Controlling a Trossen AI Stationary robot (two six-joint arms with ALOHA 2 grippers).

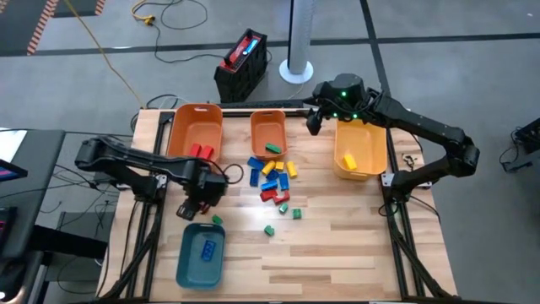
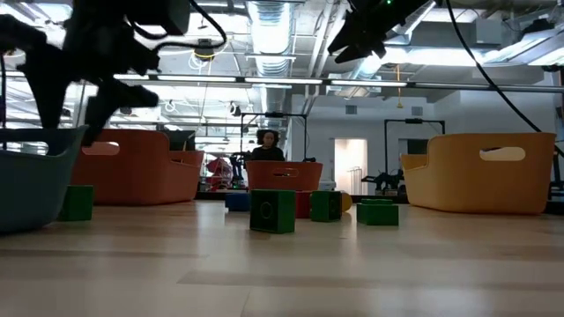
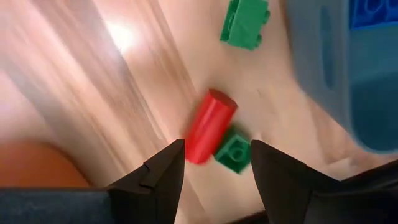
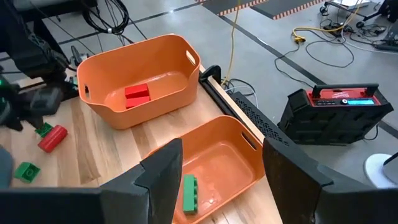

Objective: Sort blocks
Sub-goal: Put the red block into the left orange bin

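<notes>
A loose heap of red, blue, yellow and green blocks [image 1: 274,177] lies mid-table, with single green blocks [image 1: 269,229] nearer the front. My left gripper [image 3: 217,144] points down and stands open above a red cylinder block [image 3: 210,124], which lies on the wood against a small green block [image 3: 234,151]. It hovers just beyond the teal bin [image 1: 201,253], which holds a blue block. My right gripper [image 4: 222,146] hangs open, high up between the small orange bin [image 4: 217,158] and the yellow bin, and holds nothing.
A big orange bin [image 1: 196,131] with red blocks stands at the far left. The small orange bin [image 1: 269,133] holds a green block and the yellow bin [image 1: 359,150] a yellow one. Another green block [image 3: 244,23] lies by the teal bin's wall [image 3: 323,74].
</notes>
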